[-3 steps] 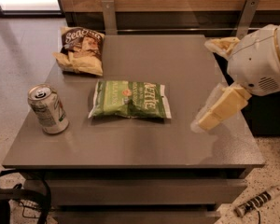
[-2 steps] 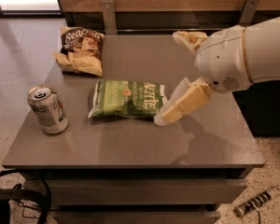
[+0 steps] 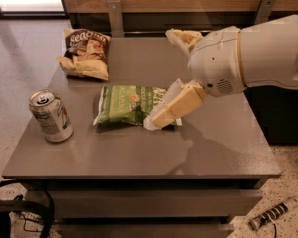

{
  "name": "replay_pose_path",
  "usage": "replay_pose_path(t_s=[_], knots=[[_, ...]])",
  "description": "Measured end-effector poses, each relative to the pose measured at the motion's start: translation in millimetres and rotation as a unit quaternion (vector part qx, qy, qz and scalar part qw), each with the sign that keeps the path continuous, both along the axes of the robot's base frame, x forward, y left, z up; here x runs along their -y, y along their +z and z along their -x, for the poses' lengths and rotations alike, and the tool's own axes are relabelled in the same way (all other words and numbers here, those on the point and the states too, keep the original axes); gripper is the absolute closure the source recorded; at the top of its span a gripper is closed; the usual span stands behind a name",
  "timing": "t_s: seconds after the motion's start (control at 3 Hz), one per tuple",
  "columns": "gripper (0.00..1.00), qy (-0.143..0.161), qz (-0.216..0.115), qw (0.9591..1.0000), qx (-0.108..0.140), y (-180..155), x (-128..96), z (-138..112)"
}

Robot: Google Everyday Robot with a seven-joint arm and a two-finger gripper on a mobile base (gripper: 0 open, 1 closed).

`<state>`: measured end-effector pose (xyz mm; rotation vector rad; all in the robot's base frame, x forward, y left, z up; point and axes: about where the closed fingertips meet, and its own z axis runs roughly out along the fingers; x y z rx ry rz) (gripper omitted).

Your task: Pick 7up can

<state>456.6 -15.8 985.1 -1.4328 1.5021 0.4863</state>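
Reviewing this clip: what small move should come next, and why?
Probably shift the pincer left toward the 7up can: the can stands upright near the table's left edge, while the open pincer hangs over the green chip bag's right end.

Break room: snack table (image 3: 139, 155) under gripper (image 3: 160, 78)

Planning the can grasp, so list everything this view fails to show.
Camera view only.
- Green chip bag: right end hidden behind the lower finger of the open gripper, which hangs over the middle of the table.
- 7up can: far side turned away; print too small to read.
- Arm: cut off by the right edge.
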Motion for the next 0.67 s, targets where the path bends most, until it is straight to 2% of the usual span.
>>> replay_pose_path(t_s=[0.33, 0.67], knots=[[0.00, 0.020, -0.028, 0.9990, -0.029, -29, -41, -20], [0.00, 0.038, -0.045, 0.9974, -0.043, -44, -70, -32]])
